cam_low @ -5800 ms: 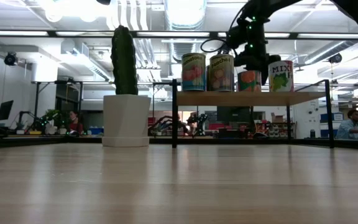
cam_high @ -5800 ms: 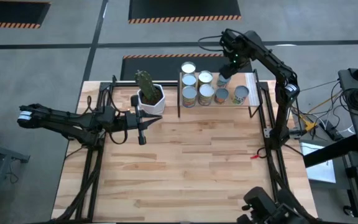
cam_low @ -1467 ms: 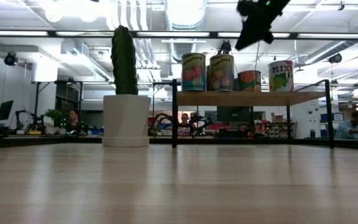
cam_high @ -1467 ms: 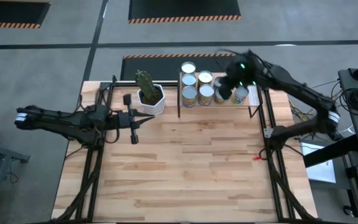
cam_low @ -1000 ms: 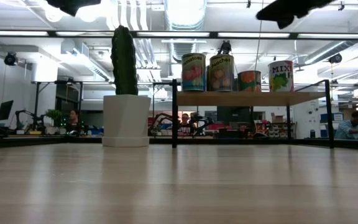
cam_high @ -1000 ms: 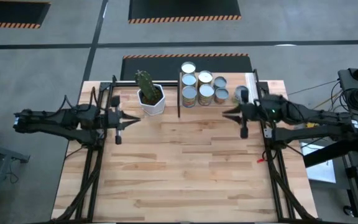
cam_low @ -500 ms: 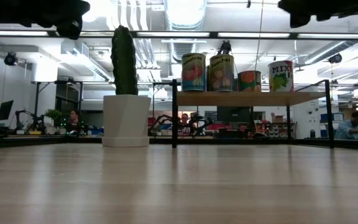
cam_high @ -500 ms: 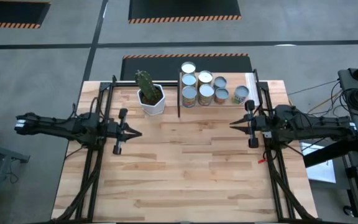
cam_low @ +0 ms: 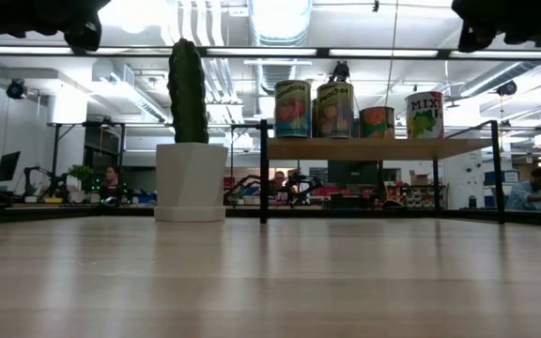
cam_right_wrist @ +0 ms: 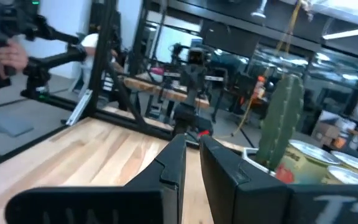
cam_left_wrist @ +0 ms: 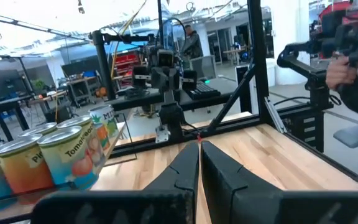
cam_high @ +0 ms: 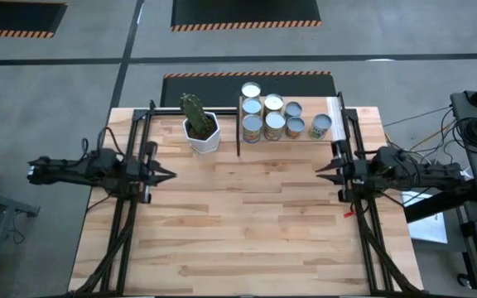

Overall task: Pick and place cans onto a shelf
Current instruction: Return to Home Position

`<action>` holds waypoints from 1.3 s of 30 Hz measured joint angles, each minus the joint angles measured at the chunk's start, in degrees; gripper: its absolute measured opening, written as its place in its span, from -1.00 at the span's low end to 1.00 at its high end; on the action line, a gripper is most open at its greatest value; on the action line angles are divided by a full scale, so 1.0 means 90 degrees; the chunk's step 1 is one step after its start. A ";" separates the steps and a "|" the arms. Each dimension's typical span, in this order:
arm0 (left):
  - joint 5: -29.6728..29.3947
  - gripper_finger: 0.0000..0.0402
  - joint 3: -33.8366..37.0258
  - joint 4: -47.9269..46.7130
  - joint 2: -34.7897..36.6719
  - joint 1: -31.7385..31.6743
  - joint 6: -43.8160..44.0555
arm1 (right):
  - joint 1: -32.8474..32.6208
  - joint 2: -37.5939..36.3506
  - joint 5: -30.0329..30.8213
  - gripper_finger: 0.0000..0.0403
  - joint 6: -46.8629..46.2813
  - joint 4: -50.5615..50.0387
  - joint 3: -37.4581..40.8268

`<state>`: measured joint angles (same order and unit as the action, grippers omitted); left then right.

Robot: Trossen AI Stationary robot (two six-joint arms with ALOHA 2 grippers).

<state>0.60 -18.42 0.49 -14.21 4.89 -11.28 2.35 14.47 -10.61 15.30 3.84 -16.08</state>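
Several cans (cam_high: pixel 272 116) stand upright on the shelf (cam_high: pixel 331 106), a light wooden board on a black frame at the table's far edge. In the low view the cans (cam_low: pixel 335 109) stand in a row on the shelf (cam_low: pixel 374 147). My left gripper (cam_high: pixel 171 175) hovers shut over the table's left side, level and pointing right, with nothing in it; its own view shows the fingers (cam_left_wrist: pixel 185 171) closed together. My right gripper (cam_high: pixel 318 172) hovers shut over the right side, pointing left, fingers (cam_right_wrist: pixel 173 162) holding nothing. Both grippers are well clear of the cans.
A cactus in a white hexagonal pot (cam_high: pixel 199 131) stands left of the shelf. Black arm frames (cam_high: pixel 127 215) (cam_high: pixel 363 219) run along both table sides. The slatted tabletop (cam_high: pixel 247 215) lies bare between the grippers. A person's hand (cam_left_wrist: pixel 337 70) holds a controller beyond the table.
Both grippers have drawn back toward the table's near edge, the left one also toward its own side. The left one sank, the right one rose, and both levelled out as they went. The right one has left the space over the shelf. The left one stayed shut; the right one closed. The cans have not moved.
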 joint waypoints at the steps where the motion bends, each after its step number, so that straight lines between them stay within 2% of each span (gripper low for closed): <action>1: -0.0002 -1.00 0.0014 -0.0075 0.0111 0.0000 0.0029 | 0.0000 -0.0076 -0.0057 -0.81 0.0042 0.0004 0.0076; 5: -0.0004 -1.00 0.0037 -0.0336 0.0566 0.0000 0.0112 | 0.0005 -0.0420 -0.0229 -0.81 0.0079 -0.0019 0.0320; 11: -0.0004 -1.00 0.0092 -0.0570 0.1162 0.0000 0.0123 | 0.0002 -0.0927 -0.0854 -0.81 0.0229 -0.0078 0.0695; 15: -0.0004 -1.00 0.0233 -0.0703 0.1548 0.0000 0.0123 | 0.0002 -0.1190 -0.0869 -0.81 0.0211 -0.0057 0.0889; 20: -0.0005 -1.00 0.0439 -0.0725 0.1534 0.0000 0.0123 | 0.0002 -0.1445 -0.0869 -0.81 -0.0034 -0.0056 0.1149; 23: -0.0009 -1.00 0.0600 -0.0744 0.1565 0.0000 0.0123 | 0.0005 -0.1569 -0.0864 -0.81 0.0151 -0.0059 0.1258; 31: -0.0012 -1.00 0.1278 0.0063 0.1582 0.0000 0.0123 | 0.0005 -0.1558 -0.0864 -0.81 0.0396 -0.0031 0.1662; 36: -0.0014 -1.00 0.1892 0.0917 0.1582 0.0000 -0.0033 | 0.0005 -0.1512 -0.0867 -0.81 0.0051 -0.0024 0.1701; 39: -0.0015 -1.00 0.1980 0.0952 0.1566 0.0000 -0.0065 | 0.0005 -0.1512 -0.0868 -0.81 -0.0123 -0.0029 0.1703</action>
<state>0.46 -0.60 9.06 -0.12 4.89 -11.87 2.39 0.86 -18.43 14.19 3.57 -0.75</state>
